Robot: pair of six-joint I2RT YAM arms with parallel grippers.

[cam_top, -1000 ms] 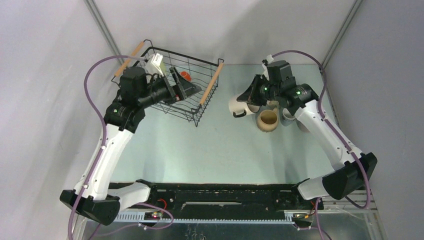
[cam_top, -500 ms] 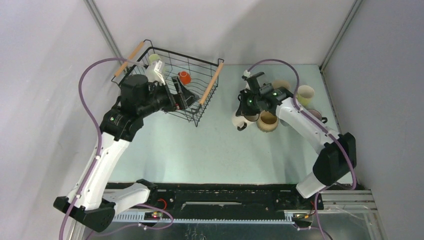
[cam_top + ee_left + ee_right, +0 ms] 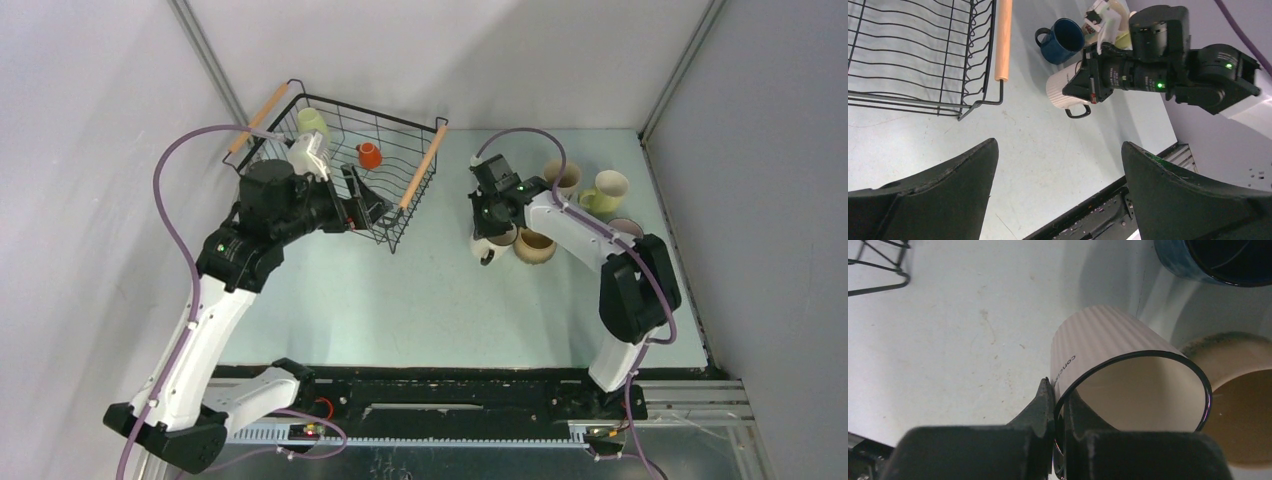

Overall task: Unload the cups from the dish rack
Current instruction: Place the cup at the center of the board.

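Right gripper [image 3: 1058, 405] pinches ribbed cup [image 3: 1113, 350] by thin rim, just beside tan cup [image 3: 1243, 405]. Risk: slips, tips or knocks neighbour on release. Left gripper [image 3: 1058, 150] spread wide by rack [image 3: 421, 168]; orange cup [image 3: 369, 155] and green cup [image 3: 311, 122] inside.

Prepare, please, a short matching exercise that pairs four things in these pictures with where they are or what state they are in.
Things:
1. orange cup
2. ribbed mug
3. navy mug
4. left gripper

Places or states:
A. rim pinched by the right gripper
B. wide open, holding nothing
C. inside the dish rack
D. on the table, untouched

Pairs: 1-C, 2-A, 3-D, 4-B
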